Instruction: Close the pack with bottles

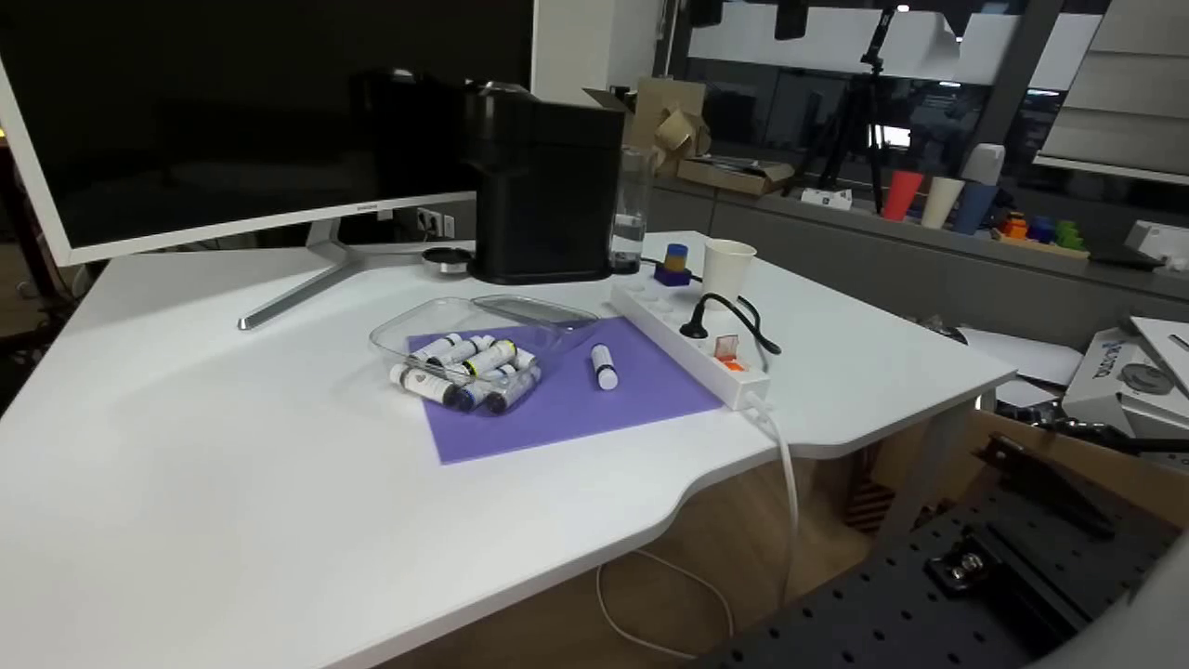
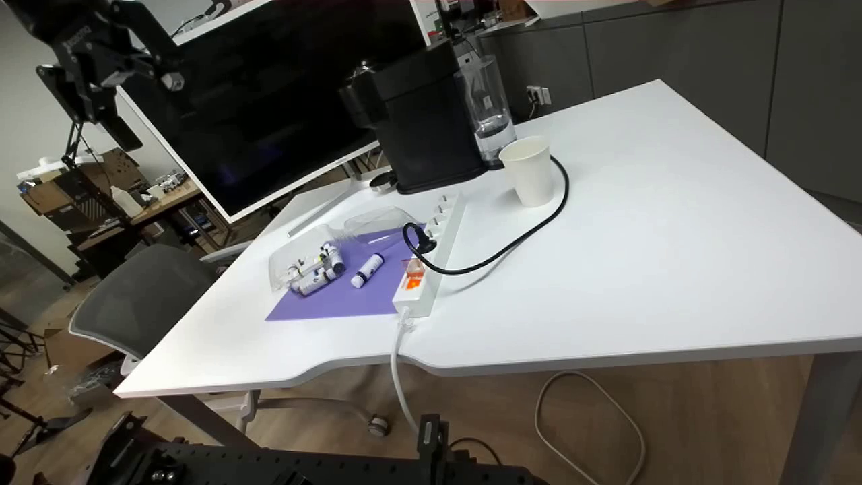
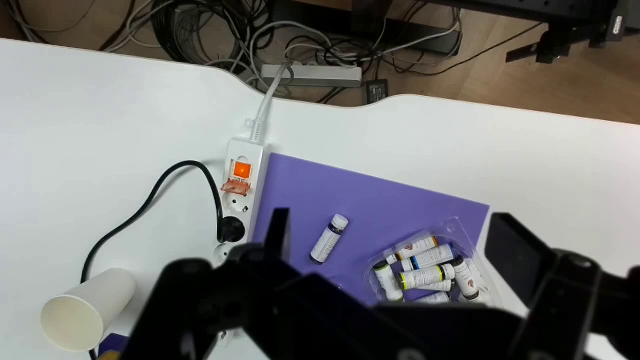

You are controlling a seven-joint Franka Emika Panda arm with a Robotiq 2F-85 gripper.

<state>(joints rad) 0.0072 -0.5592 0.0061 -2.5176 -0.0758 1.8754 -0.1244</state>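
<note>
Bottles (image 3: 422, 275) lie jumbled in the clear pack (image 1: 423, 323), which sits partly on the purple mat (image 1: 548, 413), lid (image 2: 380, 222) flopped back, probably so that stray bottle (image 3: 328, 240) nearby can go in first, and tbh my gripper (image 3: 392, 240) just hangs there spread wide, holding nothing.

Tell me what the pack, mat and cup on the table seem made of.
Pack: probably clear, glossy plastic; bottles show through, edges glint.
Mat: matte foam or card, perhaps; even, no glare.
Cup: likely paper, matte; thin rim, no shine.
</note>
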